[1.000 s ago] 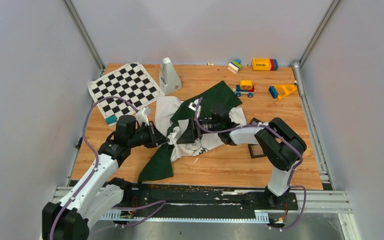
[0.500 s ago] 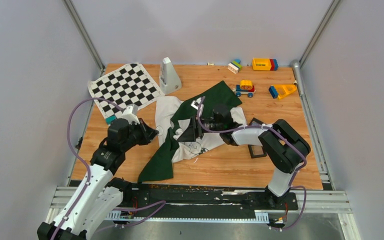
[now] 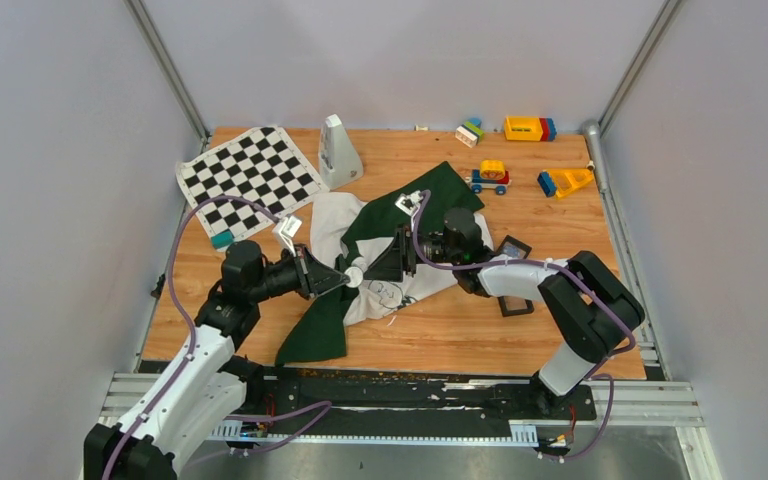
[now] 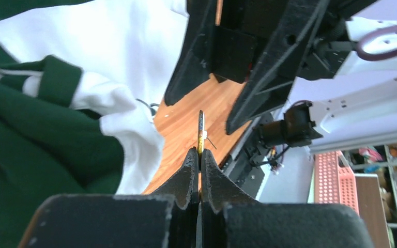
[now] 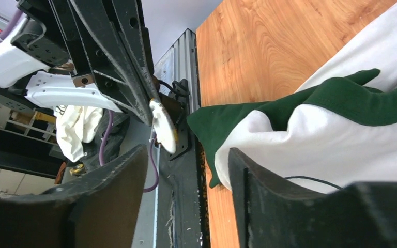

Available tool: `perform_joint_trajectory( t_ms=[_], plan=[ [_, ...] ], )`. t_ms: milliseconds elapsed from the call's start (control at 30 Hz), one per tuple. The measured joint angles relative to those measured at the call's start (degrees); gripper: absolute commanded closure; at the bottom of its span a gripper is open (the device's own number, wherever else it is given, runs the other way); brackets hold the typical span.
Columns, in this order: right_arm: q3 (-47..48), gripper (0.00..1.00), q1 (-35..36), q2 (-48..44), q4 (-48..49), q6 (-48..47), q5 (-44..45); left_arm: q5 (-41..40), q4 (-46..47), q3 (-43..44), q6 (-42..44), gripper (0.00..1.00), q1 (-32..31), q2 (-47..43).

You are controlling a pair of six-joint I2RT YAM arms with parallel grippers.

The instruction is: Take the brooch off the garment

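The garment (image 3: 415, 205), a white T-shirt with dark green sleeves, lies crumpled mid-table; it also shows in the left wrist view (image 4: 108, 62) and the right wrist view (image 5: 341, 129). My left gripper (image 3: 345, 277) is shut on the brooch (image 4: 200, 129), a thin gold piece seen edge-on sticking out past the fingertips (image 4: 192, 160). In the right wrist view the brooch (image 5: 163, 126) is a pale yellowish oval, apart from the cloth. My right gripper (image 3: 385, 265) is open and empty (image 5: 188, 170), facing the left gripper, with its right finger in the air above the white cloth.
A small black square tray (image 3: 515, 301) lies right of the garment. A chequered mat (image 3: 250, 175), a white wedge-shaped object (image 3: 338, 150) and a teal block (image 3: 222, 240) are at back left. Toy blocks (image 3: 528, 128) and a toy car (image 3: 489, 177) are at back right.
My left gripper drew back to the left, then came forward to the right again. It now holds the brooch near the right gripper. The right arm shifted slightly right.
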Motion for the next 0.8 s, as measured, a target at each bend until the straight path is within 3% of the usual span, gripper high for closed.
perform_joint_trajectory(
  t_ms=[167, 500, 800],
  plan=[
    [0.0, 0.57, 0.02, 0.0, 0.96, 0.94, -1.09, 5.11, 4.98, -0.48, -1.42, 1.0, 0.0, 0.26],
    [0.0, 0.7, 0.02, 0.02, 5.46, 3.23, -4.79, 6.95, 6.97, -0.63, -2.36, 1.0, 0.0, -0.17],
    [0.0, 0.72, 0.04, 0.04, 8.07, 4.94, -7.26, 8.37, 8.74, -0.63, -2.73, 1.0, 0.0, 1.07]
  ],
)
